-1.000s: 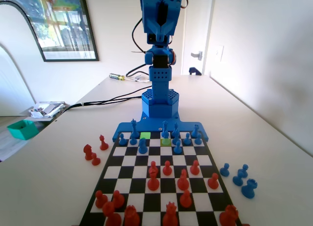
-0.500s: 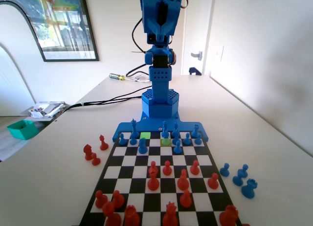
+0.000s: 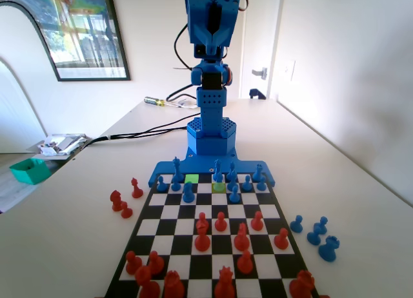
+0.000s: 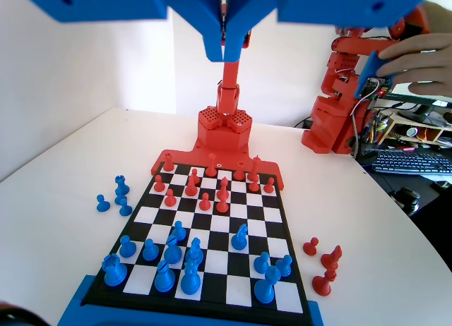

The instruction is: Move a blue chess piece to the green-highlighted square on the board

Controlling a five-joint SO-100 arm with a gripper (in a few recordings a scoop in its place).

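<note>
Fixed view, near edge: the flat black-and-white chequered chessboard point(image 3: 213, 237) lies on the white bench point(image 3: 361, 201). Small red plastic chess pieces point(image 3: 202, 241) fill its near rows, a few standing further up toward mid-board. On the bench right of the board stands a cluster of captured blue pieces point(image 3: 318, 235); left of the board, near its far half, three captured red pieces point(image 3: 122, 201).

Further on, the small blue plastic chess pieces point(image 3: 188, 193) occupy the two far rows. The bright green-highlighted square point(image 3: 191, 178) sits in the farthest row, left of centre, bare, with blue pieces just beside it on the left and on the near side. A duller yellow-green square point(image 3: 219, 187) lies one row nearer and to the right, with a blue piece directly behind it.

Beyond the board's far edge the blue plastic robot arm point(image 3: 210, 72) rises upright from its base, well above the pieces.

Wrist view: the blue two-finger gripper point(image 4: 224, 47) hangs at the top edge, high over the board point(image 4: 212, 231). Jaws pressed together at the tips, nothing between them. Blue pieces point(image 4: 191, 259) lie nearest here, red pieces point(image 4: 212, 185) at the far rows.
</note>
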